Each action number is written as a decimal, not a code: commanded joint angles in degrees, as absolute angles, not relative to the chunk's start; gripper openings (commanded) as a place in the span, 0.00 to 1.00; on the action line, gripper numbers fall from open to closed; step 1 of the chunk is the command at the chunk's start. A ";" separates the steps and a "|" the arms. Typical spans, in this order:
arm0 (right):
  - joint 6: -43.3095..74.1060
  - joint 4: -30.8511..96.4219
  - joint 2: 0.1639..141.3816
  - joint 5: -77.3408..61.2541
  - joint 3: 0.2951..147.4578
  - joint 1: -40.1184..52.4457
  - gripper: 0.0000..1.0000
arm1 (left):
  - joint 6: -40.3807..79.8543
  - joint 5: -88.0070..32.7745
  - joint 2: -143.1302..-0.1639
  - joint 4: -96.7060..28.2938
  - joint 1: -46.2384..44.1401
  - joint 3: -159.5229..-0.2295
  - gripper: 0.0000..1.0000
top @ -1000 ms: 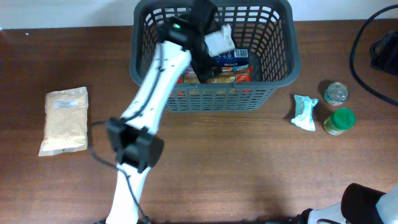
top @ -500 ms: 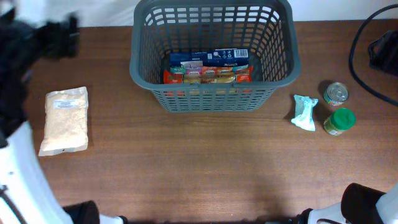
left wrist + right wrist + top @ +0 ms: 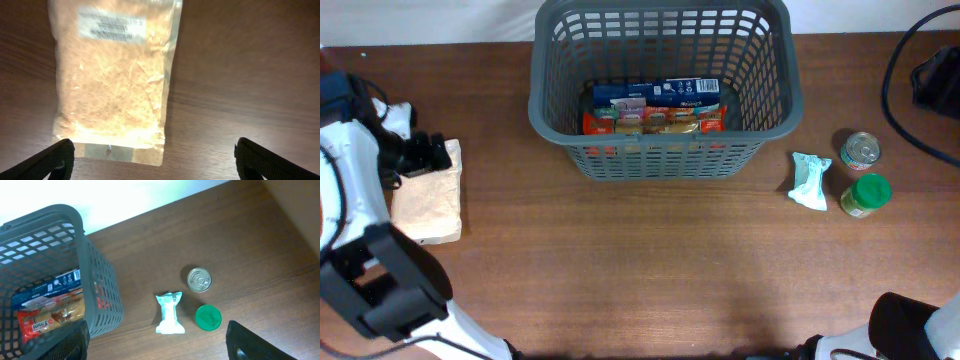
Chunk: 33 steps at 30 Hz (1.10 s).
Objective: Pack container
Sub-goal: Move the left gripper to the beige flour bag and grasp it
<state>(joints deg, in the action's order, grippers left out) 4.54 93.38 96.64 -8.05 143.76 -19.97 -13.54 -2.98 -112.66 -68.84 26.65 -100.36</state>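
Observation:
The dark grey basket (image 3: 660,160) stands at the back middle of the table and holds a blue box (image 3: 660,94) and red-orange packets (image 3: 655,122). It also shows in the right wrist view (image 3: 95,280). My left gripper (image 3: 428,155) is open and empty, hovering over the top end of a clear bag of tan grains (image 3: 425,205). In the left wrist view the bag (image 3: 112,80) lies flat just ahead of the spread fingers (image 3: 154,147). My right gripper (image 3: 156,335) is open and empty, high above the table right of the basket.
Right of the basket lie a teal-white packet (image 3: 809,181), a small tin can (image 3: 860,150) and a green-lidded jar (image 3: 866,195); the same three show in the right wrist view (image 3: 170,312), (image 3: 199,279), (image 3: 207,317). Black cables (image 3: 910,90) run at the far right.
My left arm has swung from over the basket to the left side of the table and now hovers above the grain bag. The basket and other items have not moved.

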 commanded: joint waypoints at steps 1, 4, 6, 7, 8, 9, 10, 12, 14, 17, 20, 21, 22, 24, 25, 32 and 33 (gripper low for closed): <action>4.75 93.21 97.25 -8.34 143.44 -20.29 0.82 | -16.36 0.84 -114.61 -68.03 27.27 -100.77 0.94; 4.75 93.23 97.25 -8.32 143.44 -20.34 0.82 | -16.47 1.50 -116.49 -66.41 28.69 -100.75 0.98; 4.75 93.25 97.25 -8.29 143.44 -20.34 0.82 | -17.12 1.23 -117.62 -65.28 30.09 -100.75 0.98; 4.75 93.27 97.25 -8.16 143.41 -20.34 0.82 | -18.17 0.54 -118.28 -64.79 30.79 -100.75 0.98; 4.75 93.30 97.25 -8.10 143.41 -20.34 0.82 | -19.92 -1.08 -118.91 -64.07 31.68 -100.75 0.98; 4.78 93.36 97.25 -7.92 143.41 -20.34 0.81 | -21.04 -2.81 -119.52 -63.31 32.45 -100.75 0.98; 4.78 93.43 97.25 -7.64 143.39 -20.34 0.82 | -22.20 -4.91 -120.27 -62.50 33.36 -100.75 0.97; 4.78 93.45 97.25 -6.83 143.39 -20.34 0.82 | -23.09 -6.50 -121.60 -61.67 35.00 -100.75 0.96; 4.78 93.41 97.25 -6.83 143.39 -20.34 0.82 | -23.09 -6.83 -122.98 -61.52 36.47 -100.75 0.96; 4.78 93.21 97.25 -6.83 143.39 -20.34 0.82 | -24.32 -10.28 -125.27 -61.23 38.24 -100.75 0.95; 4.78 92.82 97.25 -6.83 143.39 -20.34 0.82 | -26.81 -12.71 -127.55 -60.90 39.07 -100.75 0.89; 4.78 92.75 97.30 -6.83 143.39 -20.34 0.82 | -26.94 -12.69 -128.03 -60.77 39.05 -100.75 0.89; 4.78 92.71 97.36 -6.83 143.39 -20.34 0.82 | -26.92 -12.69 -128.49 -60.58 39.05 -100.75 0.89; 4.78 92.73 97.51 -6.83 143.39 -20.34 0.82 | -26.96 -12.49 -129.27 -59.64 39.05 -100.75 0.89; 4.78 92.73 97.65 -6.85 143.39 -20.34 0.82 | -27.18 -12.21 -129.64 -59.09 39.05 -100.75 0.89; 4.78 92.71 98.10 -6.85 143.39 -20.34 0.82 | -28.01 -12.23 -132.99 -57.89 39.05 -100.75 0.68; 4.78 92.73 98.10 -6.85 143.39 -20.34 0.82 | -28.01 -12.25 -133.29 -57.91 39.05 -100.75 0.62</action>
<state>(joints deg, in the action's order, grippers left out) 4.49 92.97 97.60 -7.53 143.70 -19.97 -26.70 -10.26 -130.08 -57.93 39.07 -100.77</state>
